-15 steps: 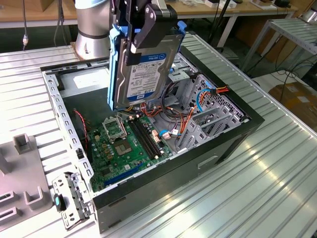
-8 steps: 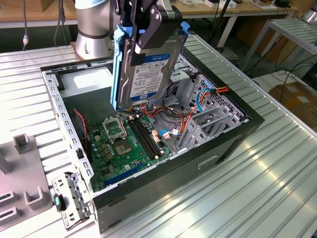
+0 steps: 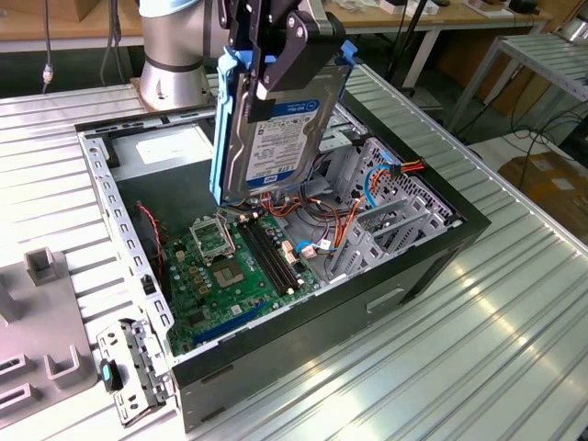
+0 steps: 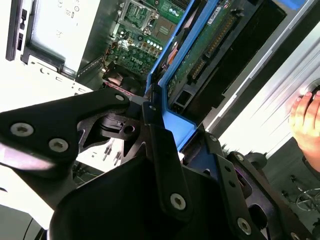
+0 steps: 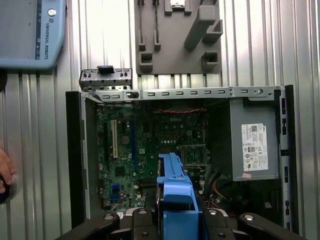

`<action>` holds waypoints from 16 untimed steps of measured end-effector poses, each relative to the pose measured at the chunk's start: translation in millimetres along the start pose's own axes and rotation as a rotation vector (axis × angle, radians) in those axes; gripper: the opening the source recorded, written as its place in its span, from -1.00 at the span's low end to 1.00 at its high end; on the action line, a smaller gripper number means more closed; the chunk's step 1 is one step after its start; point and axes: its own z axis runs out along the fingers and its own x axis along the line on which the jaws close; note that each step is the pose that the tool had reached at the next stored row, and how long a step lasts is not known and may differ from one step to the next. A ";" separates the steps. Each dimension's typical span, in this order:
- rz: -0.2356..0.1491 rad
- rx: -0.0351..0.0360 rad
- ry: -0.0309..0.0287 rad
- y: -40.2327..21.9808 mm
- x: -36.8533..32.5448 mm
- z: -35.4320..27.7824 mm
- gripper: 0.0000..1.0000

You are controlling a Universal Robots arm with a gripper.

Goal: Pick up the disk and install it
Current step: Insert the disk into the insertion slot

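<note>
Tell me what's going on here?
The robot arm's gripper is clamped on the disk and holds it on edge in the air above the open computer case, over the motherboard. The disk is not yet installed. A person's hand is on the table beside the case, away from the disk.

The arm (image 3: pixel 170 55) stood at the upper edge of the exterior view, left of centre, its grey column rising out of sight. From above, the hand (image 3: pixel 268 66) pointed downward. Its black fingers (image 3: pixel 292 50) were clamped on the top end of the disk (image 3: pixel 266 138) and held it aloft, nearly upright. In both wrist views the hand's black linkage (image 4: pixel 75 120) spread to either side, and the fingers were pressed against the disk's blue carrier (image 5: pixel 176 192).
</note>
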 end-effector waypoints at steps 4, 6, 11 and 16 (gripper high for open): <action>0.000 -0.0001 0.0002 -1.6 1.4 0.0 -0.25; 0.000 -0.0001 0.0002 -2.0 2.5 0.0 -0.25; 0.000 0.0000 0.0003 -2.9 7.3 -0.2 -0.25; 0.000 -0.0001 0.0005 -3.5 12.3 -0.4 -0.25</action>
